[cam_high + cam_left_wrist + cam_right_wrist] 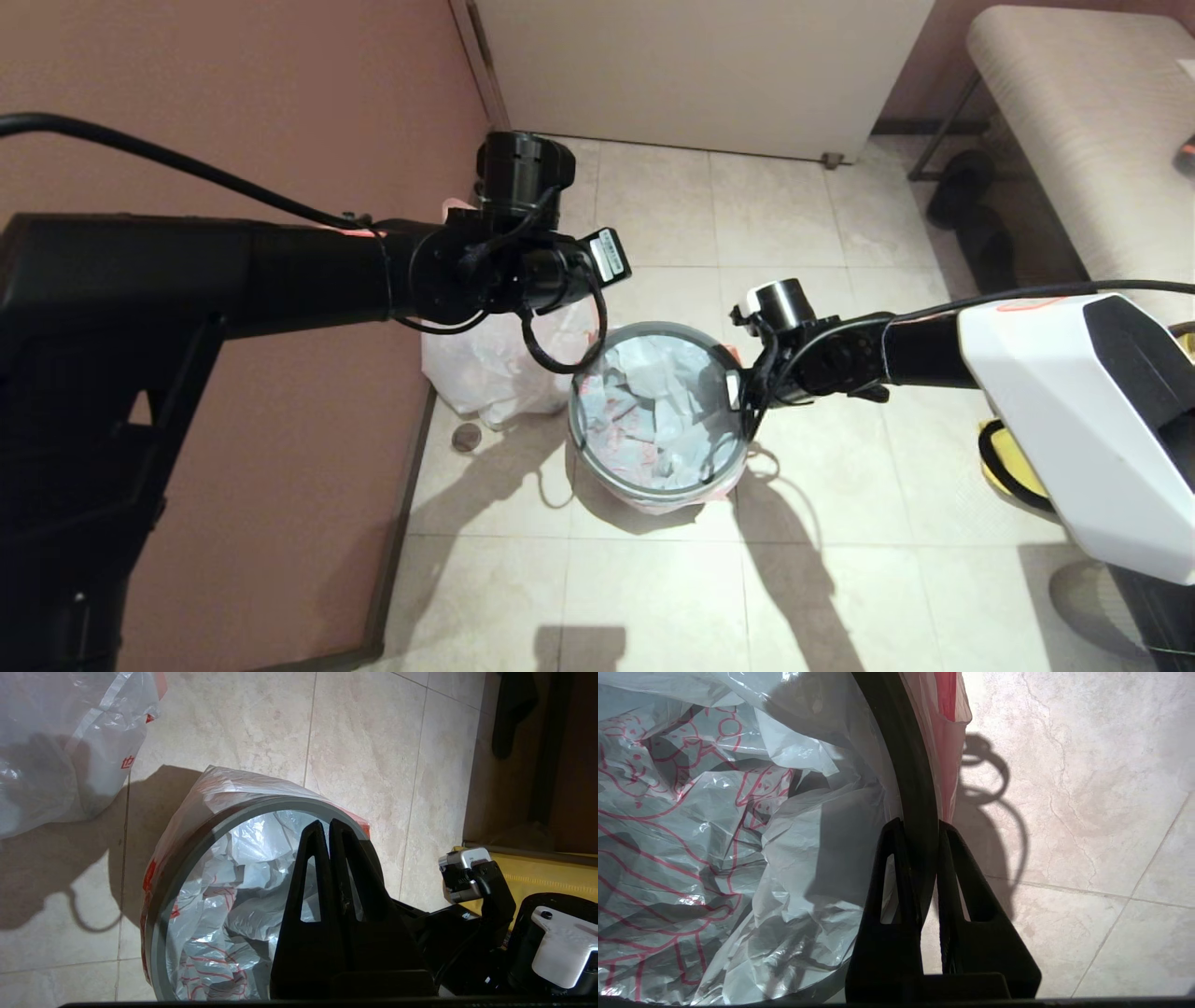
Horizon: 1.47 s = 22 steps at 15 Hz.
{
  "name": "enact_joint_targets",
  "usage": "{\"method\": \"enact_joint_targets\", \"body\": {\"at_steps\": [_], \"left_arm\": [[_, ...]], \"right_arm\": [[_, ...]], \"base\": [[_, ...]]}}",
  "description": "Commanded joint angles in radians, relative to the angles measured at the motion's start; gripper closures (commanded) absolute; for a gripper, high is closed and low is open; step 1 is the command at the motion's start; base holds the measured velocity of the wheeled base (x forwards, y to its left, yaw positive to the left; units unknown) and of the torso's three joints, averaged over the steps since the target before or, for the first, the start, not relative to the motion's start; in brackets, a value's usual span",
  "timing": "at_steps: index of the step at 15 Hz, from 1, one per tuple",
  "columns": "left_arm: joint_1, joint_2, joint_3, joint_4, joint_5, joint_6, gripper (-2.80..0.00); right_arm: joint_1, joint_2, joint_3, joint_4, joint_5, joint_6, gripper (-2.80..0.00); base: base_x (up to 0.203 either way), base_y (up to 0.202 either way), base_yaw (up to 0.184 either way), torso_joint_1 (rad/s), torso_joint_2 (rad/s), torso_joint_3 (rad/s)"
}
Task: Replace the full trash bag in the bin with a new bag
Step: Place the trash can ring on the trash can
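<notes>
The bin (653,493) stands on the tiled floor in the middle. Its grey ring rim (187,849) sits on top, and the new bag (653,411) with red print lines the inside. The bag's pink edge (945,742) hangs over the outside. My right gripper (920,823) is shut on the ring rim (906,765) at the bin's right side, one finger inside and one outside. Over the bin's left part hangs my left gripper (325,823), shut and holding nothing. The full trash bag (485,373) lies lumpy on the floor, left of the bin against the wall.
A pink-brown wall (233,112) runs close along the left. A yellow bag (1008,462) lies at the right under my right arm. Dark shoes (971,205) sit under a padded bench (1083,121) at the back right. A small round disc (466,437) lies by the skirting.
</notes>
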Motion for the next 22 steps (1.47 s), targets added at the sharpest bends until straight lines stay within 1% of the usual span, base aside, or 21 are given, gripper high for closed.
{"method": "enact_joint_targets", "body": {"at_steps": [1, 4, 6, 7, 9, 10, 13, 15, 18, 22], "left_arm": [[-0.002, 0.000, 0.000, 0.000, 0.001, -0.003, 0.00], [-0.010, -0.006, 0.010, 0.018, -0.003, 0.001, 0.00], [-0.009, 0.014, -0.013, 0.077, -0.003, 0.026, 0.00], [-0.007, 0.035, -0.036, 0.091, -0.002, 0.029, 0.00], [-0.007, 0.036, -0.043, 0.105, -0.001, 0.030, 0.00], [-0.006, 0.036, -0.043, 0.105, -0.001, 0.030, 0.00], [-0.005, 0.036, -0.044, 0.108, -0.001, 0.033, 0.00], [-0.007, 0.037, -0.051, 0.143, 0.000, 0.038, 0.00], [-0.004, 0.044, -0.071, 0.191, -0.002, 0.072, 0.00], [0.003, 0.105, -0.074, 0.177, -0.002, 0.085, 0.00]], "right_arm": [[0.000, 0.020, 0.001, 0.002, -0.016, -0.007, 0.00], [0.003, 0.023, 0.001, -0.004, -0.024, -0.008, 0.00], [0.002, 0.019, 0.001, -0.004, -0.024, -0.006, 0.00], [0.002, 0.016, 0.001, -0.004, -0.024, -0.006, 0.00], [0.003, 0.015, 0.004, -0.003, -0.025, -0.008, 0.00], [0.003, 0.014, 0.004, -0.004, -0.025, -0.008, -2.80], [0.006, -0.013, 0.009, 0.002, -0.025, -0.007, -2.80], [0.007, -0.030, 0.011, 0.005, -0.025, -0.005, -2.80], [0.014, -0.092, 0.051, 0.009, -0.025, -0.004, -2.80], [0.012, -0.144, 0.067, 0.009, -0.045, -0.002, -2.80]], "base": [[0.000, 0.000, 0.000, 0.000, 0.00, 0.000], [0.000, 0.000, 0.000, 0.000, 0.00, 0.000], [0.000, 0.000, 0.000, 0.000, 0.00, 0.000], [0.000, 0.000, 0.000, 0.000, 0.00, 0.000], [0.000, 0.000, 0.000, 0.000, 0.00, 0.000], [0.000, 0.000, 0.000, 0.000, 0.00, 0.000], [0.000, 0.000, 0.000, 0.000, 0.00, 0.000], [0.000, 0.000, 0.000, 0.000, 0.00, 0.000], [0.000, 0.000, 0.000, 0.000, 0.00, 0.000], [0.000, 0.000, 0.000, 0.000, 0.00, 0.000]]}}
